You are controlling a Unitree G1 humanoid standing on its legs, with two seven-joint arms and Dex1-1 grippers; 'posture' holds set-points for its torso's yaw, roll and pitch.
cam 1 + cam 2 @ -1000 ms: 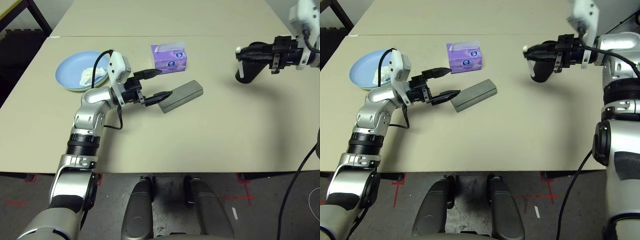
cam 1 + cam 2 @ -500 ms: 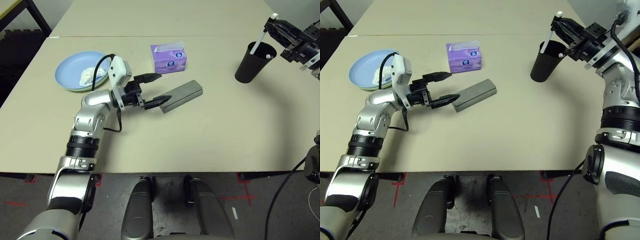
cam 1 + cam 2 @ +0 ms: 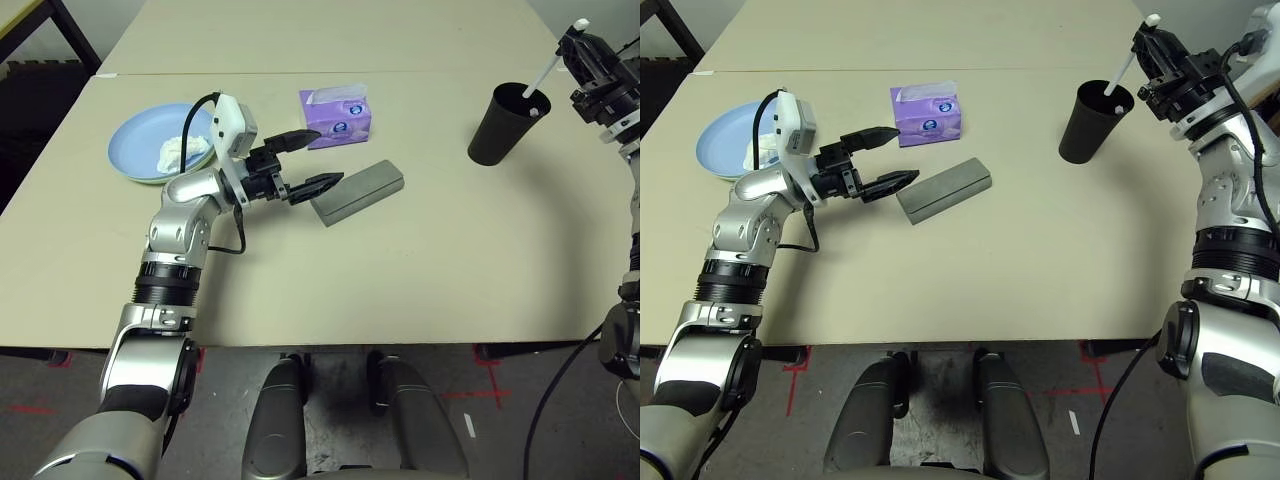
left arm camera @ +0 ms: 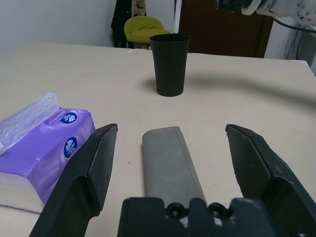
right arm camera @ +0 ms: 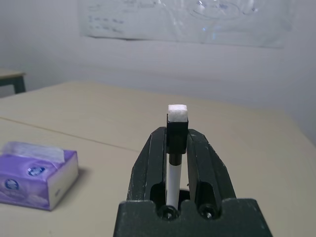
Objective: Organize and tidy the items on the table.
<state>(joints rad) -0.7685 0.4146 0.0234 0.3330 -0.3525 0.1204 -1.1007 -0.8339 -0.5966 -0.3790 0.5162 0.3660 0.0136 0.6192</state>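
- The left hand (image 3: 308,160) is fully spread and empty, hovering at centre-left of the frame.
- The grey glasses case (image 3: 358,191) lies on the worktop (image 3: 420,270) just right of the fingertips, between the two fingers in the left wrist view, its long axis running away from the hand.
- The right hand (image 3: 1160,52), upper right, is clamped on a white stick (image 3: 1120,74) leaning in the tall black cup (image 3: 1087,123); it is well apart from the case.

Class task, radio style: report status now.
Left gripper open, facing grey case. Right gripper shut on white stick over black cup. Nothing in the way.
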